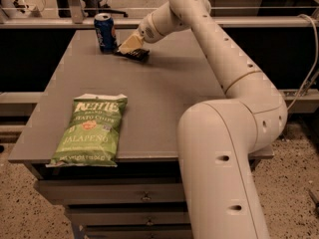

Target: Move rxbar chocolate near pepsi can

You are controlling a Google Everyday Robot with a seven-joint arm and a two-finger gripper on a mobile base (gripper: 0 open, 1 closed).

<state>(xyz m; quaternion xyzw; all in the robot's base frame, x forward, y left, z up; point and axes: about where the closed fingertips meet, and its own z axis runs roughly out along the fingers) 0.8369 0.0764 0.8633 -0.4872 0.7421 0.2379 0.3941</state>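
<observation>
Rxbar chocolate (133, 54) is lying at the table's far end, just beside the pepsi can (105, 32)

Placement looks like the step in hand: the gripper (128, 45) is sitting right over the bar, fingers opening to release it as far as I can judge. Next it is needing a clean lift away without nudging the can. Nearer, a green chip bag (90, 129) is resting on the grey table (169, 98), drawers below, speckled floor around

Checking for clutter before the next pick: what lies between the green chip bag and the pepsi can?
In the camera view, only bare tabletop separates the chip bag from the pepsi can. The gripper and rxbar chocolate sit right of the can.
</observation>
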